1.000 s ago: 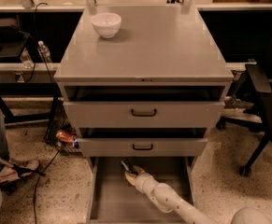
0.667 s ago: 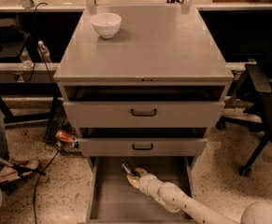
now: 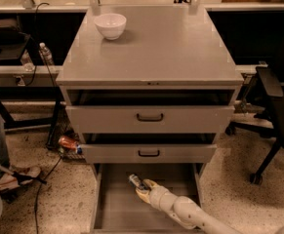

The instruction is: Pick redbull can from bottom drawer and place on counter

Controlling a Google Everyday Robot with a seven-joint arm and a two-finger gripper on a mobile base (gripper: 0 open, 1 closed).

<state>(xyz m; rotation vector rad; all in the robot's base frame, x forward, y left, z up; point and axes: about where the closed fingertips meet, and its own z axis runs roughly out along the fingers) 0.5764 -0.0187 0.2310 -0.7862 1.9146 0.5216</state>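
The redbull can, slim and silver with blue patches, lies tilted inside the open bottom drawer, near its back under the middle drawer's front. My gripper reaches into the drawer from the lower right. Its tan fingers are closed around the can's lower end, low over the drawer floor. The counter is the flat grey top of the cabinet, above the three drawers.
A white bowl stands on the counter's back left. The top drawer and middle drawer are partly pulled out and overhang the bottom one. An orange-red item lies in a wire basket at left. A black chair stands at right.
My forearm has swung lower and further right. The gripper has stayed at the back of the bottom drawer, shifting only slightly toward the front with the can.
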